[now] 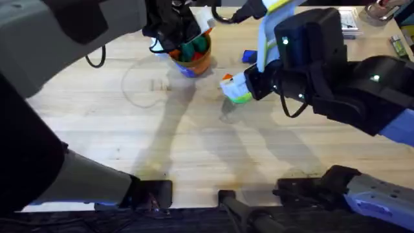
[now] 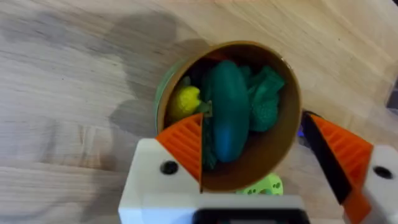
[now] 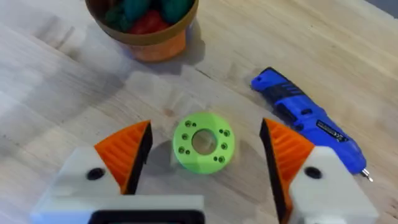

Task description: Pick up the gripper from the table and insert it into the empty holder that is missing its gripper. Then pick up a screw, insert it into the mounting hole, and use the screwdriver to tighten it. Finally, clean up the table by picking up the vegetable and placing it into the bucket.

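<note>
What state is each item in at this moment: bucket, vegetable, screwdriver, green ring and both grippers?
bucket: upright on the table, holding toy vegetables.
vegetable: lying inside the bucket, no fingers touching it.
screwdriver: lying flat on the table, not held.
green ring: flat on the table, between the right gripper's fingers, not touched.
left gripper: open, over the bucket.
right gripper: open, empty, above the ring.

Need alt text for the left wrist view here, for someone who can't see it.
An orange bucket on a wooden table holds a dark green vegetable among other toy vegetables. The left gripper is open, its orange-padded white fingers straddling the bucket's rim.
</note>
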Available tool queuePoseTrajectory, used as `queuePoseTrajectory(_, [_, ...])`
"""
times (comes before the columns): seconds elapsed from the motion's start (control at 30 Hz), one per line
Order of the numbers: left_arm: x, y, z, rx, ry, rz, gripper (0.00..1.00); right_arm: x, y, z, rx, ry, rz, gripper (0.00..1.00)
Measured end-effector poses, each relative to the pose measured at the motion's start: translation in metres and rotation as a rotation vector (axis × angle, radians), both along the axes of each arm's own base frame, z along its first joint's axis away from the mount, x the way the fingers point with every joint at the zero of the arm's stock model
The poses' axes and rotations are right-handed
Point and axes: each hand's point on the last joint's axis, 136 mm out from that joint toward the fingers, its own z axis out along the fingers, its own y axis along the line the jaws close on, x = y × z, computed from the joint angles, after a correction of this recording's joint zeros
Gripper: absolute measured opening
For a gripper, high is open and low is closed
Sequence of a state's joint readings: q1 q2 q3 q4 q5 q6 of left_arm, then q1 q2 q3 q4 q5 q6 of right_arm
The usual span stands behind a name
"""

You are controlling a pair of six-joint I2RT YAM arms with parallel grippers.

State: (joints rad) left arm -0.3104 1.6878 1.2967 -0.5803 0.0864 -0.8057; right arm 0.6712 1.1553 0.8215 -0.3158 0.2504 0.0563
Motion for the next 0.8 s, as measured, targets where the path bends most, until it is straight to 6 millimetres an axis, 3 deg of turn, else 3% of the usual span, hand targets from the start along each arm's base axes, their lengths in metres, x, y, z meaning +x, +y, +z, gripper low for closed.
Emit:
queuePoseTrajectory(0.2, [-0.002, 0.001, 0.017, 0.012, -0.018, -0.025, 0.985, -0.003, -0.003, -0.004, -0.014, 0.017, -0.002, 0.994])
queuePoseTrajectory(0.37, [-0.018, 0.007, 0.065, 0.057, -0.082, -0.109, 0.986, -0.007, -0.014, -0.008, -0.036, 0.049, -0.020, 0.994])
queuePoseTrajectory(0.47, [-0.042, 0.014, 0.100, 0.106, -0.127, -0.188, 0.986, -0.017, -0.029, 0.001, -0.049, 0.091, -0.054, 0.993])
queuePoseTrajectory(0.57, [-0.080, 0.026, 0.124, 0.171, -0.144, -0.283, 0.986, -0.022, -0.042, 0.032, -0.025, 0.084, -0.093, 0.994])
queuePoseTrajectory(0.7, [-0.123, 0.040, 0.132, 0.247, -0.121, -0.393, 0.987, -0.028, -0.053, 0.071, 0.025, 0.040, -0.123, 0.993])
queuePoseTrajectory(0.8, [-0.140, 0.046, 0.133, 0.281, -0.105, -0.446, 0.987, -0.037, -0.059, 0.073, 0.041, 0.060, -0.146, 0.994])
